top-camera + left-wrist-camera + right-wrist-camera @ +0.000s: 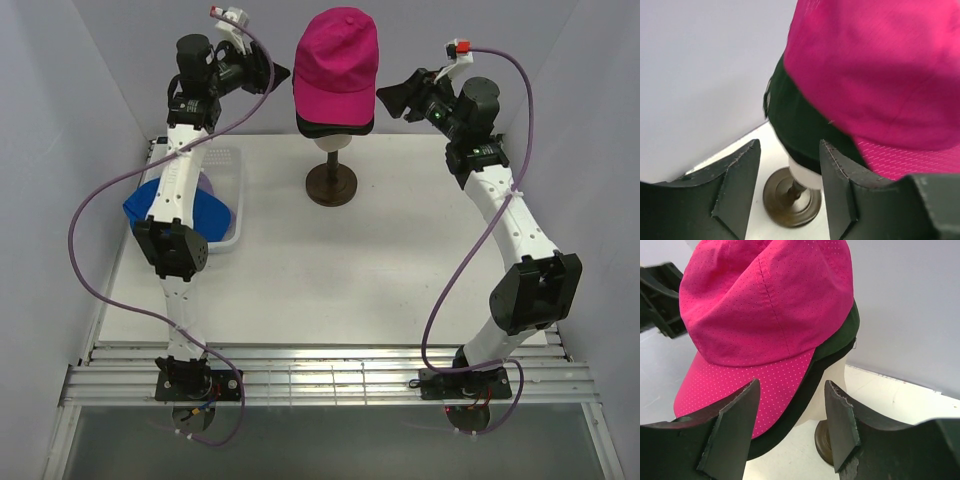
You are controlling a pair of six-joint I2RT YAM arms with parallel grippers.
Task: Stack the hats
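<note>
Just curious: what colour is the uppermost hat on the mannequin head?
Magenta, dotted with tiny perforations. The uppermost hat shows best in the right wrist view.

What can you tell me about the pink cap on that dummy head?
The pink cap is a bright magenta baseball cap of thin fabric dotted with tiny holes, with stitched seams over its crown. It sits upright as the top layer, over a dark cap on a cream dummy head, its brim resting along the dark brim beneath.
</note>
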